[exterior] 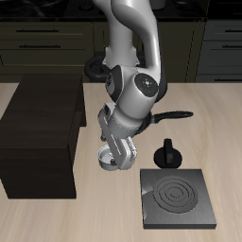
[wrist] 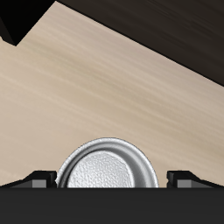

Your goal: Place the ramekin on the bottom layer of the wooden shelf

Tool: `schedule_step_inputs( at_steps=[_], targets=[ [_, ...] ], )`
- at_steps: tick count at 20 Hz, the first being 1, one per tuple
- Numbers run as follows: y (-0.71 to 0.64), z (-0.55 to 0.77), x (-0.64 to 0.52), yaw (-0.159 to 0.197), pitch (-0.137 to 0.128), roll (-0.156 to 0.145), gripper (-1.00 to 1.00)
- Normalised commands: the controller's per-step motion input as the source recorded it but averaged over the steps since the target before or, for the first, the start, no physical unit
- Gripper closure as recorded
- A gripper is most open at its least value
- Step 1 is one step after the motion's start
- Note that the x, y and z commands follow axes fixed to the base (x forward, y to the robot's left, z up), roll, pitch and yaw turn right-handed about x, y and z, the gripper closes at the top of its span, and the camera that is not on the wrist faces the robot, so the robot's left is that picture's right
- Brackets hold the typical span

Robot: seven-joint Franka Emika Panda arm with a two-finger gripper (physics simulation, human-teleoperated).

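Nearest the table's [exterior: 57, 222] front edge: flat black stove plate [exterior: 176, 198], concentric rings on top, nothing standing on it. No readable writing or labels on anything.

Just behind it, small black knobbed pot [exterior: 167, 155], lid on, contents not visible.

Ramekin [exterior: 111, 161] sits in the gripper [exterior: 109, 159], between stove plate and wooden shelf [exterior: 43, 137], mid-table. Can't tell from either view whether it's touching the tabletop. Wrist view: ramekin [wrist: 106, 168] centred between the two fingertips [wrist: 35, 179], grey inside, empty. Jaws spread to bowl width, one each side of the rim; actual contact not resolvable, so can't tell if they're pinching it.

Wooden shelf: dark boxy cabinet, flat top bare, near the table's side edge. Its interior layers aren't visible from here.

Farther back, black frying pan [exterior: 166, 115] mostly hidden behind the arm; handle sticks out.
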Motion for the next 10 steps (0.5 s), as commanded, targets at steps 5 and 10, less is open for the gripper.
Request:
schedule_step_inputs(
  at_steps=[5,10],
  targets=[
    [-0.05,0.03,-0.03,0.010,-0.013,-0.006,-1.00],
    [0.10,-0.17,-0.10,0.006,0.032,0.015,-1.00]
  ],
)
